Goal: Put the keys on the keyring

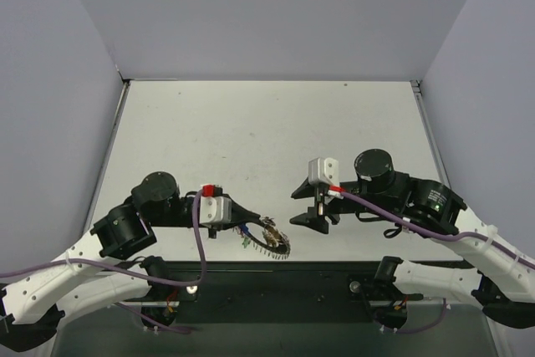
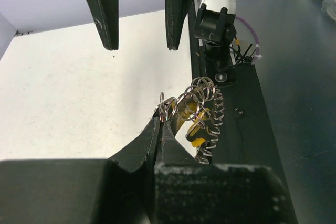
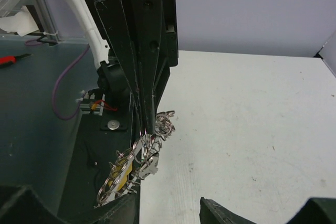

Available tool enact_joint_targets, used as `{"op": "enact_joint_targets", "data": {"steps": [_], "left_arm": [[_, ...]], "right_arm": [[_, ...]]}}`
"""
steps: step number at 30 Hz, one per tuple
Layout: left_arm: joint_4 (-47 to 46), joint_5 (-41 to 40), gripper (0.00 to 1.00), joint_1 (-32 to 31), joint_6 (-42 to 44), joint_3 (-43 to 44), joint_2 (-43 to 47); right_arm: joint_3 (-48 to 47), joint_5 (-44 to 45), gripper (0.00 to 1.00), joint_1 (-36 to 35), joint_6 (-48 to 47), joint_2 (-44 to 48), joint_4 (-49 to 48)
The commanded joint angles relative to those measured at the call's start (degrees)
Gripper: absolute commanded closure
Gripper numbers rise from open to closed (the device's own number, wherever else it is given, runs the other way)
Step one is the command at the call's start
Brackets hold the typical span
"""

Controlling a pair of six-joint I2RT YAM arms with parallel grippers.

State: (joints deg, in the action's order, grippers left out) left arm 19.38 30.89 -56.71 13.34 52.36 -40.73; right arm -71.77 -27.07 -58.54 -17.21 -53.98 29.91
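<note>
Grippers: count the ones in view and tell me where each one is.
2. The left gripper is at the near edge of the table, shut on the keyring. The right gripper is just right of the keyring, facing it, open and empty.

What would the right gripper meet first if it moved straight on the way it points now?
Most likely the keyring, pinched by the left gripper straight ahead, though depth is unclear.

Shiny metal keyring (image 2: 202,88), plastic-headed keys (image 2: 198,141), matt black left gripper (image 2: 161,124), smooth matt white table (image 1: 251,123)
</note>
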Motion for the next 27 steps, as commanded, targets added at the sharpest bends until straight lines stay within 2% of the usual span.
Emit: {"op": "enact_joint_targets", "data": {"steps": [1,6,19,22,27], "left_arm": [[-10.3,4.8,1.0,-0.2,4.6,-1.9,2.7],[-14.5,5.1,1.0,-0.2,6.7,-5.8,5.2],[-17.3,5.6,1.0,-0.3,6.4,-5.6,3.9],[-17.9,6.0,1.0,-0.3,6.1,-5.6,3.6],[-18.6,6.6,1.0,-0.2,5.6,-5.9,3.6]], "right_arm": [[-1.7,-5.8,0.49,-0.1,-0.6,-1.0,-2.3],[-2.8,-9.6,0.52,-0.2,-0.5,-3.1,-2.7],[-2.4,-13.8,0.64,-0.7,1.5,-5.9,-6.0],[-2.1,-13.6,0.69,-0.6,2.0,-6.1,-6.7],[-2.2,-13.8,0.87,-0.7,2.4,-7.2,-7.2]]}}
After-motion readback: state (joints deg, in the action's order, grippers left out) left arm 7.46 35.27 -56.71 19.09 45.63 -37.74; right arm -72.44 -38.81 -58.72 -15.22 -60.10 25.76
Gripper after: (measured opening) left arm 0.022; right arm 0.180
